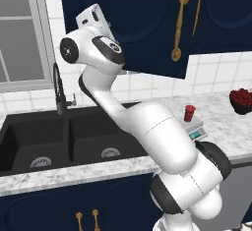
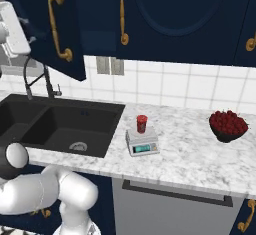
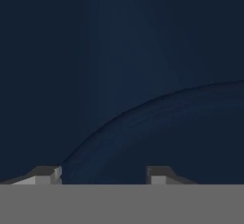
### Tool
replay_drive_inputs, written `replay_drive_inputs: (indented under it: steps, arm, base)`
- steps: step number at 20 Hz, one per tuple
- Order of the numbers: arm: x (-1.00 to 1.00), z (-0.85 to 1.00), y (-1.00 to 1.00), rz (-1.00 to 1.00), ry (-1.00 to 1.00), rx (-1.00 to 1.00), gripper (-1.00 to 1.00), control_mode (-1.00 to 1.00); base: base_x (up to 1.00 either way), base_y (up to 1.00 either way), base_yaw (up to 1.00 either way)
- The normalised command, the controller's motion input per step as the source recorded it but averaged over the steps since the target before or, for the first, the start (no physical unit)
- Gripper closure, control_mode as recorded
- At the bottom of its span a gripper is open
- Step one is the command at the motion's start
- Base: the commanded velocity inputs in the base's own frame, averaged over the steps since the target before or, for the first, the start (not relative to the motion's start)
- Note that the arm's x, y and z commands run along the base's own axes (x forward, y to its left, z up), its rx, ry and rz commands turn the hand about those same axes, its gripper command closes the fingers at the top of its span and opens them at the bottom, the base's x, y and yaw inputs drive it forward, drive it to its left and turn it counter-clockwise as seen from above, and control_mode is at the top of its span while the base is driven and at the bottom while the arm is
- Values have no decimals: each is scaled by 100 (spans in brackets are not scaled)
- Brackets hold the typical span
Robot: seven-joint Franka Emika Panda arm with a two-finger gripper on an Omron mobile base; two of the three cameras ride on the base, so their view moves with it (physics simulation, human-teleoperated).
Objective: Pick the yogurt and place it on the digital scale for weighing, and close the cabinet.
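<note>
The yogurt (image 1: 189, 112) (image 2: 142, 123), a small red cup, stands upright on the digital scale (image 1: 197, 130) (image 2: 143, 145), which rests on the marble counter right of the sink. One door of the navy wall cabinet (image 1: 147, 23) (image 2: 45, 19) stands swung open above the sink, its brass handle (image 1: 179, 23) (image 2: 58, 25) facing out. My gripper (image 3: 102, 175) is raised close against the door's panelled face, at the door's left edge. Its fingertips (image 3: 47, 174) stand apart with nothing between them, so it is open.
A black double sink (image 1: 64, 136) (image 2: 60, 121) with a tall faucet (image 1: 59, 87) (image 2: 37, 79) lies under the open door. A dark bowl of red fruit (image 1: 241, 100) (image 2: 228, 124) sits at the counter's right. A window (image 1: 19, 28) is on the left.
</note>
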Motion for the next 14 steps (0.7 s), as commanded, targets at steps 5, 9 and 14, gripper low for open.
replay_drive_inputs:
  steps: [5, 9, 14]
  arm:
    - [100, 0, -60, 30, 0, 12, -100, -100]
    - [100, -17, -59, 29, 0, 10, -100, -100]
    - [100, -25, -51, 29, 0, 10, -100, -100]
  base:
    - [0, 0, 0]
    - [0, 0, 0]
    - [0, 0, 0]
